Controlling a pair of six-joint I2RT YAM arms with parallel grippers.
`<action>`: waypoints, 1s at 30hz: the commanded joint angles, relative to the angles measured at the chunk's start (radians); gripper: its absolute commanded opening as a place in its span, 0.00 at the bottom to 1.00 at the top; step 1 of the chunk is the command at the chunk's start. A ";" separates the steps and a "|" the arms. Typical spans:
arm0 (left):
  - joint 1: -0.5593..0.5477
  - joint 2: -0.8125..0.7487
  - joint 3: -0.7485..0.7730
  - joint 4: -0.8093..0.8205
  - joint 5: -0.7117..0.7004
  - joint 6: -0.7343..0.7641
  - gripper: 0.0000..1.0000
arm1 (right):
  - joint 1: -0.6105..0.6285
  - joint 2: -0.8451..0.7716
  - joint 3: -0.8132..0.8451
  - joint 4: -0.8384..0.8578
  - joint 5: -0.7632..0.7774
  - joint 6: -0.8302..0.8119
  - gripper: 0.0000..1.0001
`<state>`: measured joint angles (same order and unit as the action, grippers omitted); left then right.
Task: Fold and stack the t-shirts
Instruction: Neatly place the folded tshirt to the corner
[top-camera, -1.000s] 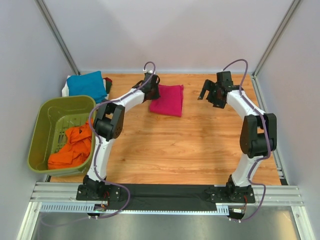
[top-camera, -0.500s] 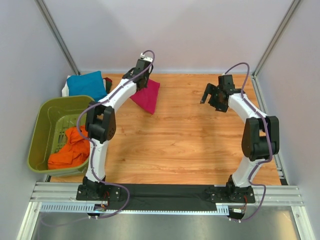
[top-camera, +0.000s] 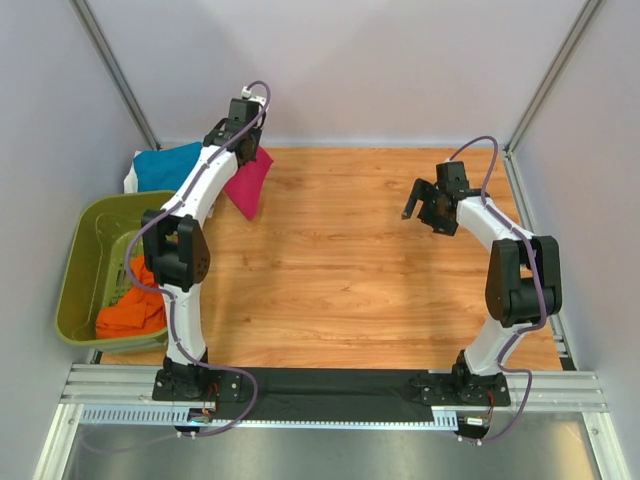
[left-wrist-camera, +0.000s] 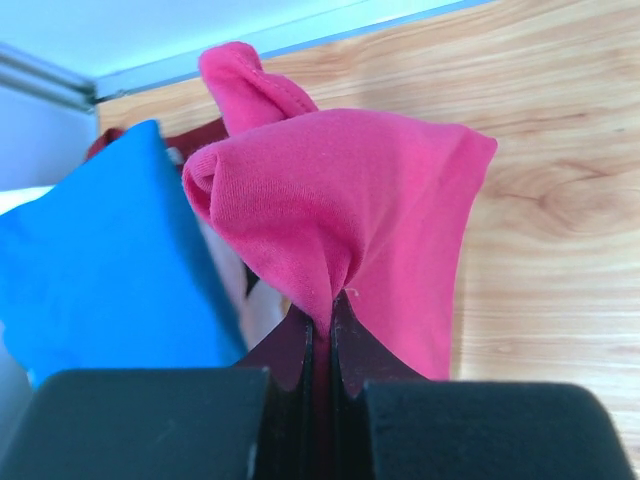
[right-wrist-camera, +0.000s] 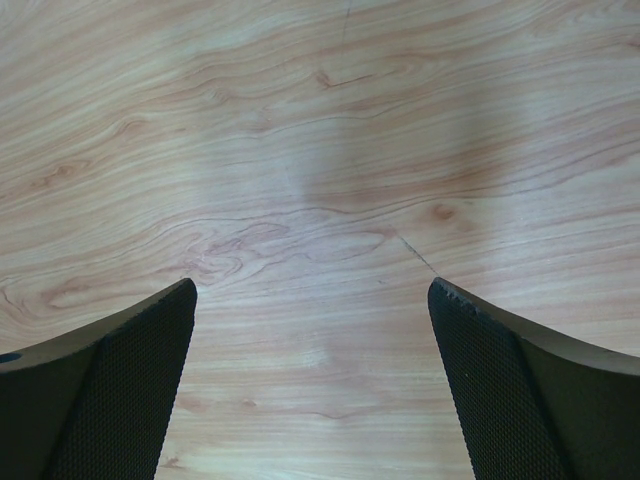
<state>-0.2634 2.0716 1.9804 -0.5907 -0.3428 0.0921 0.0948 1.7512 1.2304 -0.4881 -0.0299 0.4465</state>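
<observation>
While left pincer (left-wrist-camera: 320, 322) clamps magenta t-shirt (left-wrist-camera: 350, 210), cloth bunches just beyond its tips | right pincer (right-wrist-camera: 311, 290): spread wide

- Left arm (top-camera: 203, 183) covers much of the magenta shirt (top-camera: 248, 186) from above.
- White shirt (top-camera: 131, 181): just a sliver showing under the teal shirt (top-camera: 165, 165).
- Right tool (right-wrist-camera: 310, 300): both fingers (right-wrist-camera: 110, 390) run off the wrist view's bottom edge.

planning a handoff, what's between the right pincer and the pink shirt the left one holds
Only bare wooden tabletop, seen in the top view; nothing sits between the right pincer and the pink shirt clamped in the left pincer.
</observation>
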 joint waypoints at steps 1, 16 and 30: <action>0.007 -0.064 0.075 -0.020 -0.064 0.015 0.00 | -0.003 -0.009 0.023 0.036 0.016 -0.025 1.00; 0.133 -0.015 0.216 -0.081 0.024 0.058 0.00 | -0.003 0.010 0.037 0.031 0.021 -0.014 1.00; 0.280 -0.013 0.255 -0.098 0.244 0.003 0.00 | -0.003 0.042 0.057 0.025 0.001 0.006 1.00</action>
<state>-0.0231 2.0724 2.1822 -0.7074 -0.1719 0.1101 0.0948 1.7813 1.2465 -0.4889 -0.0284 0.4465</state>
